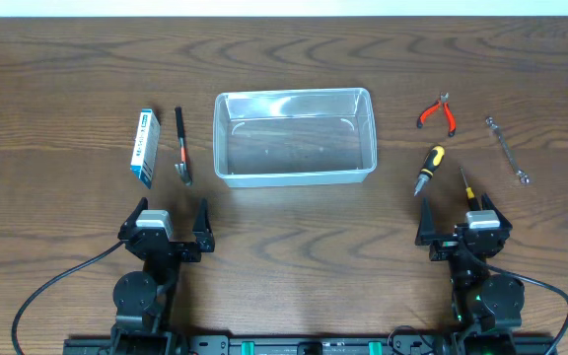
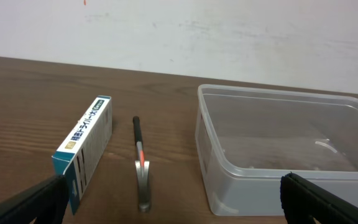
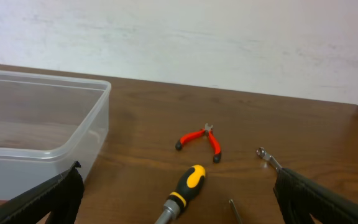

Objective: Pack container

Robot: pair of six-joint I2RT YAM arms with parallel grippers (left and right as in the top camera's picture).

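The clear plastic container (image 1: 294, 136) stands empty at the table's middle; it also shows in the left wrist view (image 2: 284, 149) and the right wrist view (image 3: 39, 127). Left of it lie a blue-and-white box (image 1: 145, 147) (image 2: 84, 149) and a black-handled metal tool (image 1: 181, 148) (image 2: 142, 165). Right of it lie red-handled pliers (image 1: 438, 113) (image 3: 199, 138), a yellow-and-black screwdriver (image 1: 428, 169) (image 3: 180, 196), a thinner screwdriver with a yellow-and-black handle and a silver wrench (image 1: 507, 150) (image 3: 268, 158). My left gripper (image 1: 166, 219) (image 2: 173, 208) is open and empty. My right gripper (image 1: 461, 219) (image 3: 179, 205) is open and empty, just in front of the larger screwdriver.
The wooden table (image 1: 294, 227) carries all the items. A white wall (image 2: 229, 37) rises behind the table's far edge. Black cables trail from both grippers at the near edge.
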